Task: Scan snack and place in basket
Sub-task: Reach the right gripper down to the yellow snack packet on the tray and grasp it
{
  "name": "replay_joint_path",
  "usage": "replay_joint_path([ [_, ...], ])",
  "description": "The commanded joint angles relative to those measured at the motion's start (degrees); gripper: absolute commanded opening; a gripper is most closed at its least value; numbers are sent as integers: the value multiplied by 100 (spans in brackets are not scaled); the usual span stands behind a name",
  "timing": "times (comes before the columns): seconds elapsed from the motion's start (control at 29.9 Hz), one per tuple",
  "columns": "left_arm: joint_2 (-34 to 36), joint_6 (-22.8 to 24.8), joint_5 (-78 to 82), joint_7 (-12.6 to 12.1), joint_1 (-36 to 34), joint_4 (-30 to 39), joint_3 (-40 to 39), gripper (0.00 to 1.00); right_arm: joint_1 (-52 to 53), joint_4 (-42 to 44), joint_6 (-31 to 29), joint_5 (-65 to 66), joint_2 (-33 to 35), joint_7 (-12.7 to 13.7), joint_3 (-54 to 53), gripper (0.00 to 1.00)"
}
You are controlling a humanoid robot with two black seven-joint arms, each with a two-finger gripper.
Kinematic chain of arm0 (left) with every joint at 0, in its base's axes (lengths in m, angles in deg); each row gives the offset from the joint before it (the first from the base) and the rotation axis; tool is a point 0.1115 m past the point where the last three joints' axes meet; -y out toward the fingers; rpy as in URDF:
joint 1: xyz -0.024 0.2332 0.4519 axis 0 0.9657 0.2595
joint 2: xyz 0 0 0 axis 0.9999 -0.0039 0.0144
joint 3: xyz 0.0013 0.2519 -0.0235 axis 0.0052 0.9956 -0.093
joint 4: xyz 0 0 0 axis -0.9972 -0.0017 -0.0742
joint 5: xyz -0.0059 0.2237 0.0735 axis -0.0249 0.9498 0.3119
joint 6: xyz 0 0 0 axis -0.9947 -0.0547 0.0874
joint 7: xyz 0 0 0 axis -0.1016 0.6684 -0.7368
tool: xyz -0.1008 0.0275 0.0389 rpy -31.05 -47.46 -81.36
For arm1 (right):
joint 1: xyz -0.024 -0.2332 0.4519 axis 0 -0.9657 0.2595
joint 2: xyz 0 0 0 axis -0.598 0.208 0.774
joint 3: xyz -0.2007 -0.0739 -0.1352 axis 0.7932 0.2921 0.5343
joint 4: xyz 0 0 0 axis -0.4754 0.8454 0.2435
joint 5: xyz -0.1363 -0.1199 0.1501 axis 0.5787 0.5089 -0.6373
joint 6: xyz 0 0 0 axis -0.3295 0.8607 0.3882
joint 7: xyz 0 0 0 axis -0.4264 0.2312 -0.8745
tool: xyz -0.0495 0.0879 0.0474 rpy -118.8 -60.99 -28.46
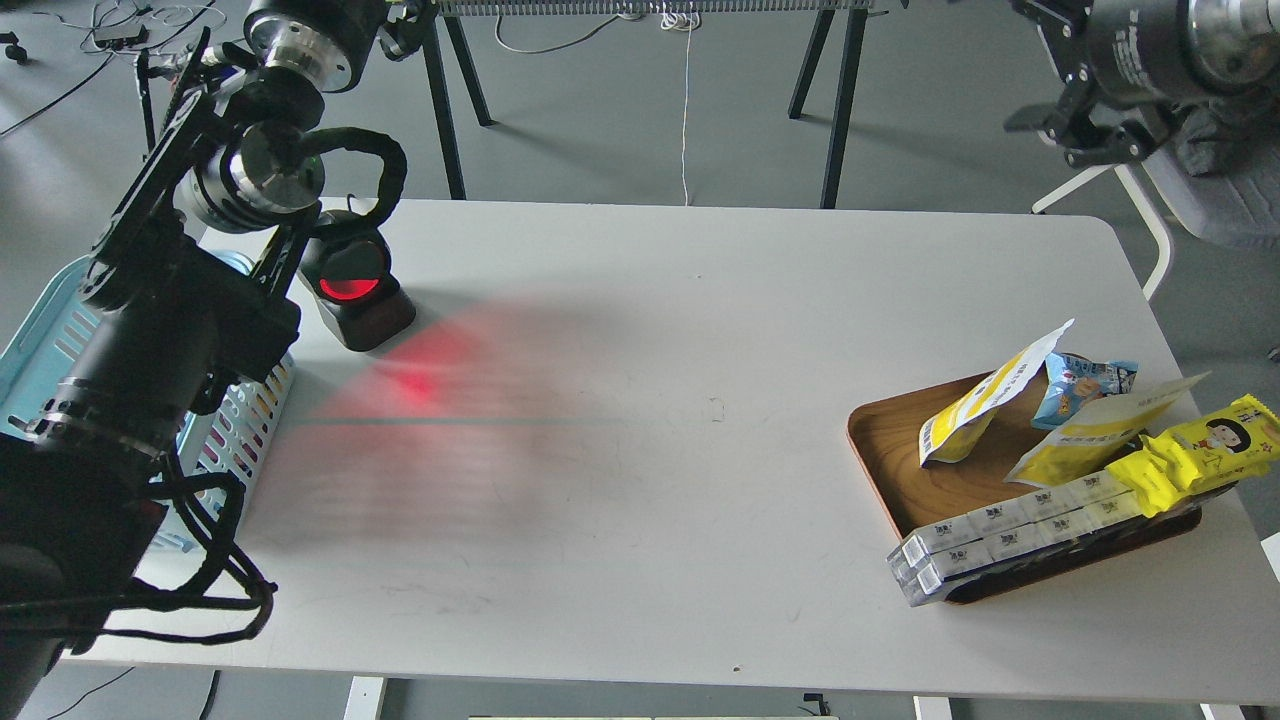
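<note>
The snack pouch [972,402], white at the top and yellow below, leans upright at the left of the brown wooden tray [885,440]. A second similar pouch [1090,432] lies beside it. The light blue basket [40,315] stands at the table's left edge, mostly hidden behind my left arm. My left gripper [405,25] is out of view. My right gripper [1035,65] is high at the top right, well above and beyond the tray; its fingers look spread and it holds nothing.
A black scanner [352,290] with a red window stands at the back left and casts red light on the white table [650,500]. The tray also holds a blue packet [1085,382], a bright yellow cartoon-face packet [1200,450] and white boxes [1000,535]. A chair [1150,215] stands at the right.
</note>
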Motion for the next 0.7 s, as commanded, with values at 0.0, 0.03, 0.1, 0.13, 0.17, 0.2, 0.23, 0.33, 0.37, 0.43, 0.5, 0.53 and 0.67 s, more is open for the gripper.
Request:
replay_joint_path([
  [0.0, 2, -3, -5, 51, 2, -10, 19, 100, -182, -279, 199, -10, -12, 35, 431, 99],
  [0.03, 11, -3, 4, 51, 2, -10, 19, 100, -313, -306, 225, -1, -12, 35, 484, 99],
  [0.1, 11, -3, 4, 51, 2, -10, 19, 100, -525, -297, 243, 95, -12, 26, 528, 100],
  [0.13, 11, -3, -5, 51, 2, -10, 27, 100, -613, -288, 243, 174, -3, 26, 529, 100],
  [0.17, 11, -3, 4, 51, 2, -10, 36, 100, -735, -280, 260, 270, -3, 26, 520, 99],
  [0.2, 11, -3, 4, 51, 2, -10, 45, 100, -850, -279, 278, 376, -12, 8, 494, 99],
  [0.23, 11, -3, 4, 51, 2, -10, 54, 100, -981, -279, 321, 464, -12, 8, 476, 99],
  [0.33, 2, -12, 4, 59, 2, -19, 71, 100, -1316, -279, 654, 552, -21, 8, 327, 99],
  [0.37, 11, -12, 4, 60, 2, -19, 63, 100, -1430, -279, 734, 561, -21, 8, 265, 99],
  [0.43, 2, -12, 4, 68, 2, -28, 63, 100, -1650, -279, 831, 622, -12, 8, 116, 99],
  [0.5, 2, -12, 4, 68, 2, -28, 71, 100, -1738, -271, 849, 701, -12, 8, 63, 99],
  [0.53, 2, -12, 4, 68, 2, -28, 80, 100, -1747, -271, 849, 737, -12, 8, 54, 99],
  [0.67, 2, -12, 4, 68, 2, -28, 80, 100, -1809, -271, 849, 772, -30, 8, 54, 97],
])
